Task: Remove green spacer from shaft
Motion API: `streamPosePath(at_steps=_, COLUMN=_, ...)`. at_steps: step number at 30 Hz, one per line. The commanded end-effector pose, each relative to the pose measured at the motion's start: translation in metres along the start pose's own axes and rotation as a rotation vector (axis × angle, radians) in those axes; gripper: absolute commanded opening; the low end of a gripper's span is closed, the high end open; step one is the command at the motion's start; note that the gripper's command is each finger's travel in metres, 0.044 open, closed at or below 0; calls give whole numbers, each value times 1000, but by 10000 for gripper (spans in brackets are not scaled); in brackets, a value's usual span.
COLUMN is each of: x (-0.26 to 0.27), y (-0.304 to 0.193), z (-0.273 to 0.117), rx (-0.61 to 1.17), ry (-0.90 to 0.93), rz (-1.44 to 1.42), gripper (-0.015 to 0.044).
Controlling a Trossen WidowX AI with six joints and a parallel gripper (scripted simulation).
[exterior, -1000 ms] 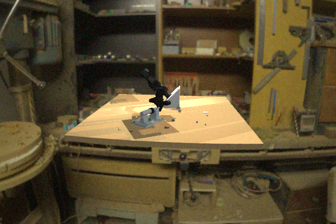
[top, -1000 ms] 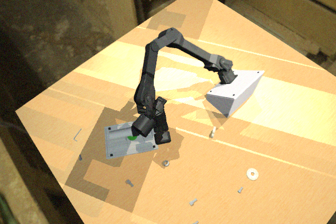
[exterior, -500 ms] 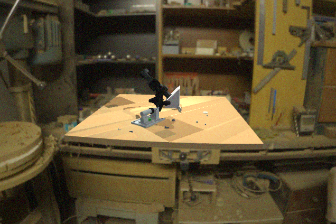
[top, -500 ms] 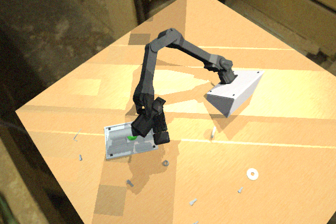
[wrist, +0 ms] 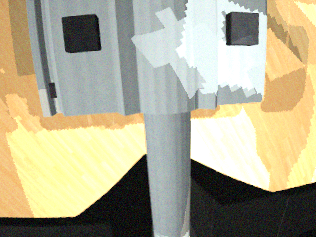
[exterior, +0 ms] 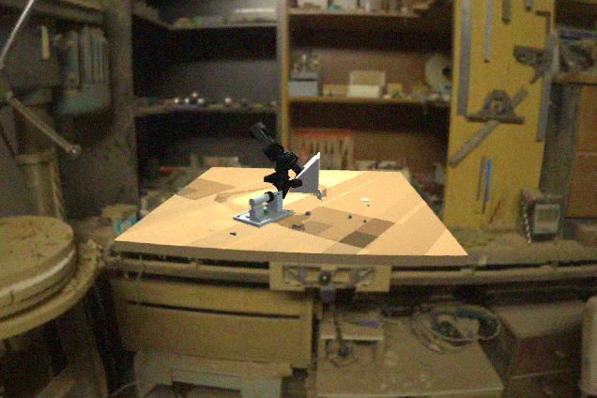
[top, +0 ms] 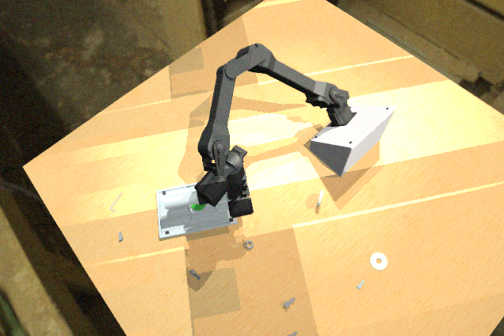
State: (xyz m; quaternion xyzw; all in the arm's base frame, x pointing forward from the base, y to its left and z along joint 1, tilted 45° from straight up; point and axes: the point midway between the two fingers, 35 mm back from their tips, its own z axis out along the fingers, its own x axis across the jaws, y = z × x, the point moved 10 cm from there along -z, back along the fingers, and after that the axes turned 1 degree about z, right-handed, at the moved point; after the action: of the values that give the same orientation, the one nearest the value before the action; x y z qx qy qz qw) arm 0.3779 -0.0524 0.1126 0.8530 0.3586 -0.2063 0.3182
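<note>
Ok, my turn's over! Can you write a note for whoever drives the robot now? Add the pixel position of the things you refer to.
Gripper point(top: 227, 196) point(exterior: 285, 192) point(wrist: 159, 161): shut on the shaft point(wrist: 169, 164).
Green spacer point(top: 197, 206) point(exterior: 266, 212): low in the grey fixture point(top: 162, 217) point(exterior: 277, 202) point(wrist: 90, 74).
Done: the spacer looks dropped, though I can't see clearly what it rests on.
Can't tell: whether other spacers stayed on, or how deep the shaft sits.
Left: check it's fully in, pushing if needed, then let go.
</note>
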Motion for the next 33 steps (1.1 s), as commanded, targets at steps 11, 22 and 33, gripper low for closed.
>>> streamPosePath(at_steps=11, x=0, y=5, z=-1, rx=-5, ry=-2, rz=-1, gripper=0)
streamPosePath(at_steps=22, x=0, y=8, z=-1, rx=-5, ry=-2, rz=-1, gripper=0)
streamPosePath(at_steps=33, x=0, y=11, z=-1, rx=-5, ry=-2, rz=-1, gripper=0)
